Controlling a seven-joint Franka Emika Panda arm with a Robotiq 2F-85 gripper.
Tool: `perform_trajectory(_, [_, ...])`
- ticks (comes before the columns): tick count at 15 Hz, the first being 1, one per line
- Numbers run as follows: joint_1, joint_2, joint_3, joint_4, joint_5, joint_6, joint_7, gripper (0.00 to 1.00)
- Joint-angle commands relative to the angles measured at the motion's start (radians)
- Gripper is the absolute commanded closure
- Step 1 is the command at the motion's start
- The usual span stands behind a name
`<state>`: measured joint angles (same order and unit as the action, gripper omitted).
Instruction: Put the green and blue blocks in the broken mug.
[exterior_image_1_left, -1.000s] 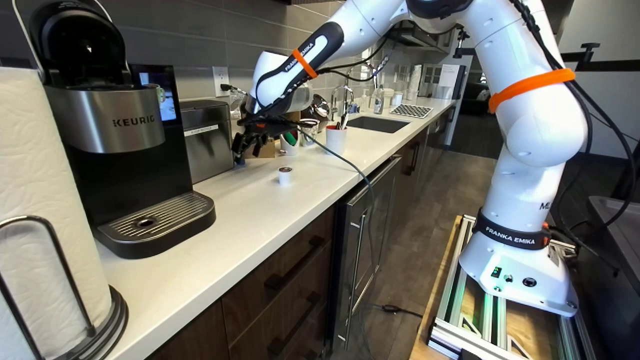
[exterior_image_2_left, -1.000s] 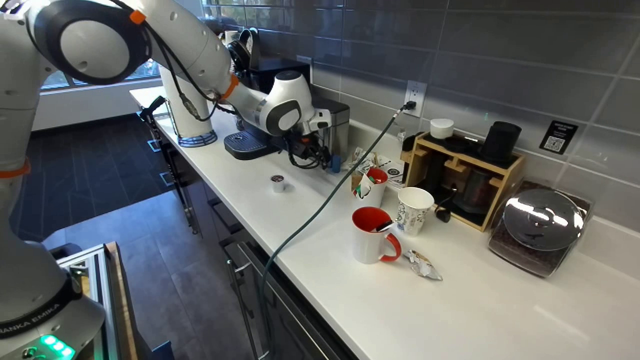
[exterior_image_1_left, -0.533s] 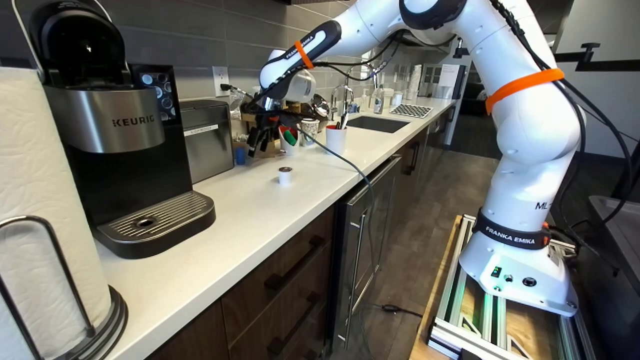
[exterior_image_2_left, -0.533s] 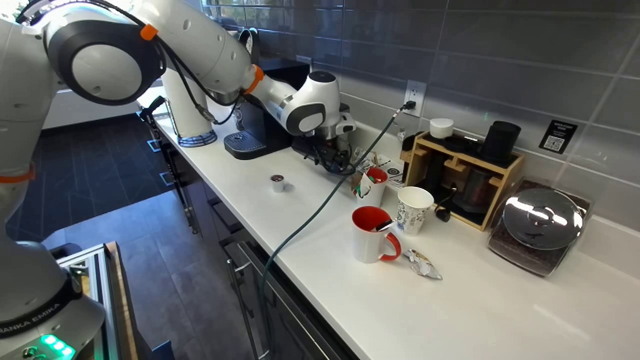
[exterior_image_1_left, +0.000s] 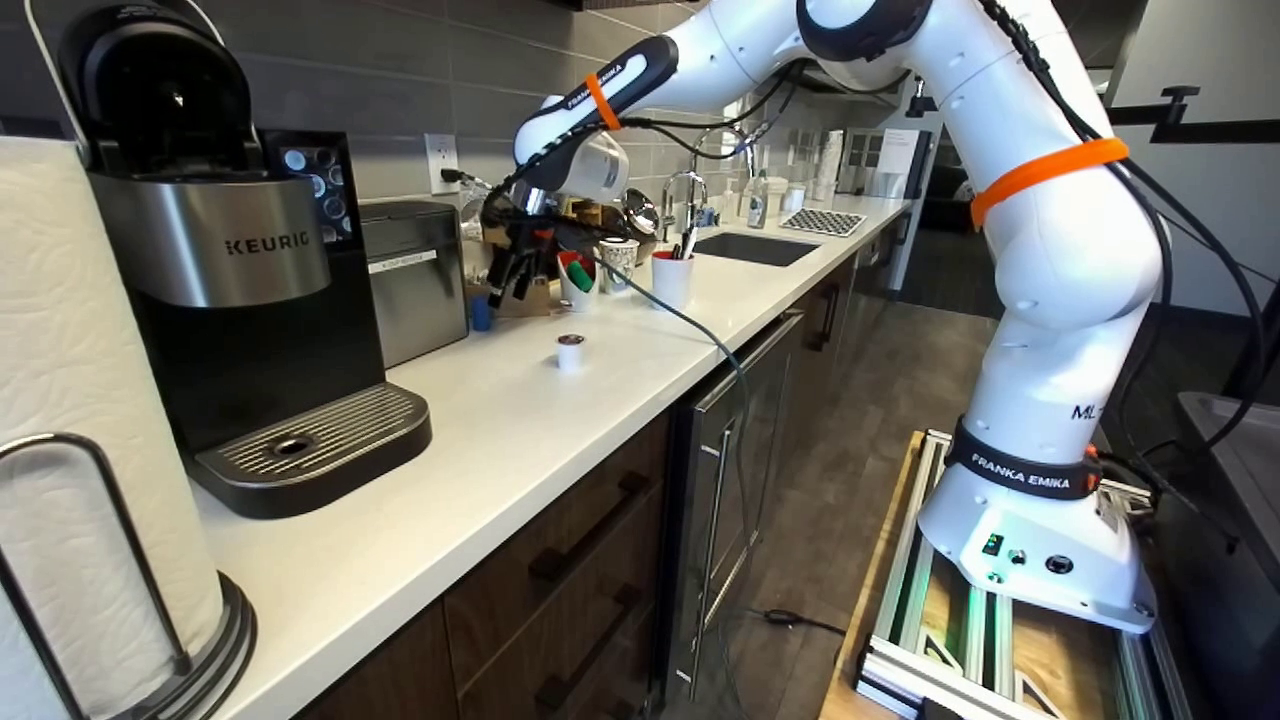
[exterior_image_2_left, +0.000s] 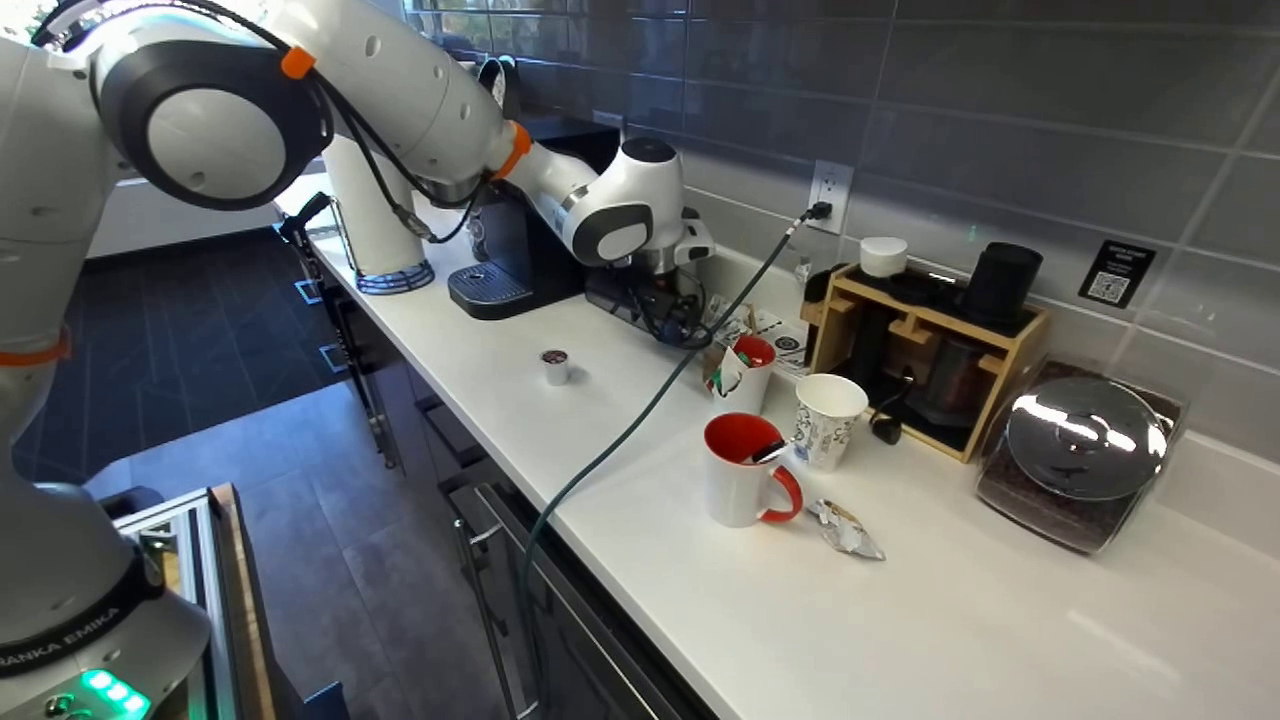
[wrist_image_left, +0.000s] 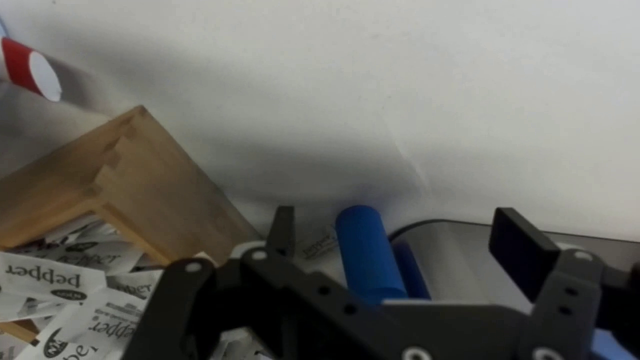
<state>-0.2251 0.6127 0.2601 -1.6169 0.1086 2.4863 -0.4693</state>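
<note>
- The black gripper (wrist_image_left: 392, 225) is pointing down toward the white counter (exterior_image_1_left: 500, 410), its fingers parted wide and holding nothing, presumably to let the block pass between.
- The blue block (wrist_image_left: 367, 250) is standing upright below, showing between the fingers but nearer one; it is looking smooth and cylindrical rather than cubic.
- A shiny metal box (exterior_image_1_left: 415, 300) is standing just beside it, mirroring the blue, while a wooden tray (wrist_image_left: 165, 182) of paper pepper packets (wrist_image_left: 50, 280) is sitting on the opposite side, likely making clearance tight.
- What is probably the green block (exterior_image_1_left: 580, 276) is showing inside the broken mug (exterior_image_2_left: 753, 392), whose jagged white wall is exposing red lining.
</note>
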Motion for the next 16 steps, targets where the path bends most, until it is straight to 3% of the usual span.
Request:
perform_trajectory(1, [0.000,0.017,0.003,0.026,0.074,0.009,-0.051,0.09])
perform_trajectory(7, [0.017,0.019,0.011,0.023,0.128,0.044,-0.056,0.22])
perform_trajectory(16, [0.088,0.059,-0.036,0.044,0.056,0.195,-0.012,0.21])
